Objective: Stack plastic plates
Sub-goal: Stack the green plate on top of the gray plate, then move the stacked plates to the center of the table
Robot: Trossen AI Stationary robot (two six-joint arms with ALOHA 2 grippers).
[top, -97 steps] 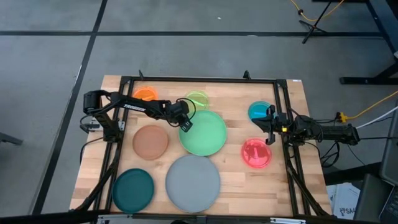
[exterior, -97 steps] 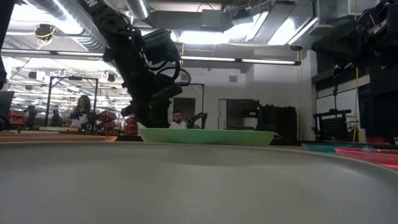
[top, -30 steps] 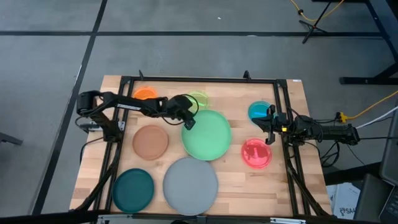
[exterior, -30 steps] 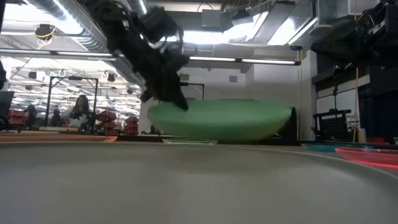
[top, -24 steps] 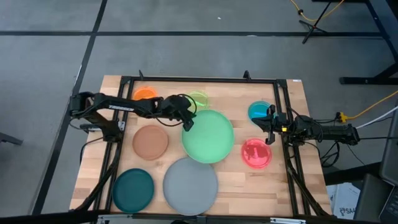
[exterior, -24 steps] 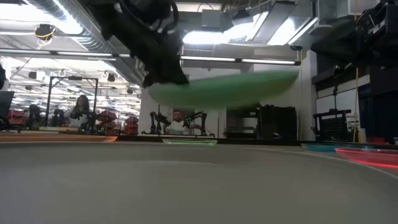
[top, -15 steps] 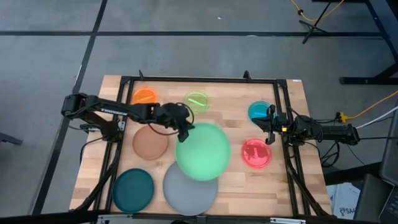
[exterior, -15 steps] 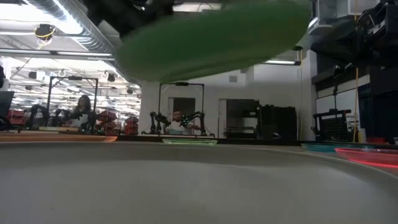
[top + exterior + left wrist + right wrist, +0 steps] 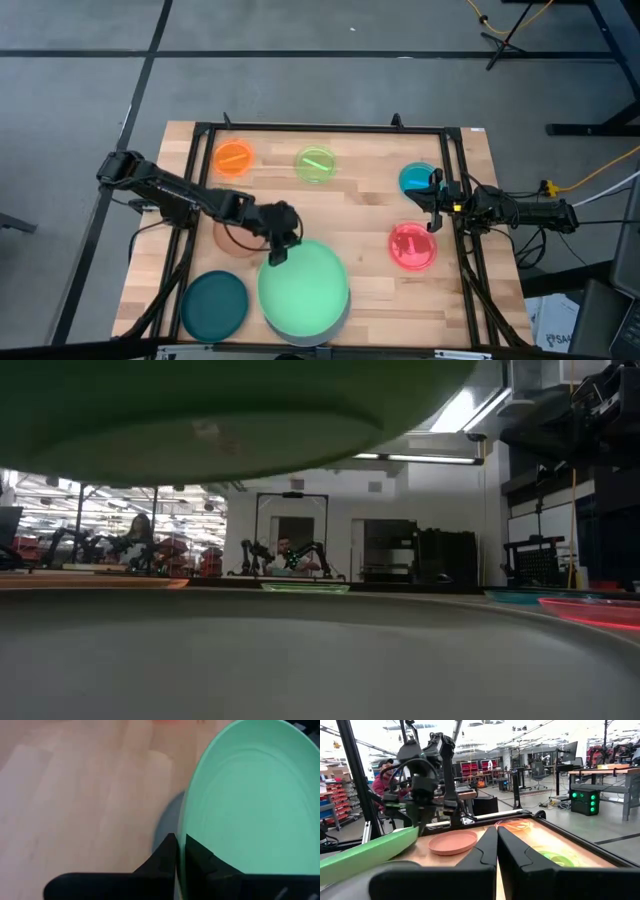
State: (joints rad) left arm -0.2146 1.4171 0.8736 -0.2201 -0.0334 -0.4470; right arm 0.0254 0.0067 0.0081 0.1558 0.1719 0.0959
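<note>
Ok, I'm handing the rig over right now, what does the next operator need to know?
Left gripper: shut on the light green plate's rim, holding it in the air over the grey plate.
Right gripper: shut, empty, parked at the table's right edge.
Single on the table: brown plate, teal, orange, lime, blue, pink-red.
Done: nothing stacked.
Left: set green on grey, then stack the rest.

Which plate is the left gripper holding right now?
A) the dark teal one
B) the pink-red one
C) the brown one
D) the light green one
D: the left gripper is shut on the rim of the light green plate, carrying it above the grey plate, while the brown plate, dark teal plate and pink-red plate lie on the table.
</note>
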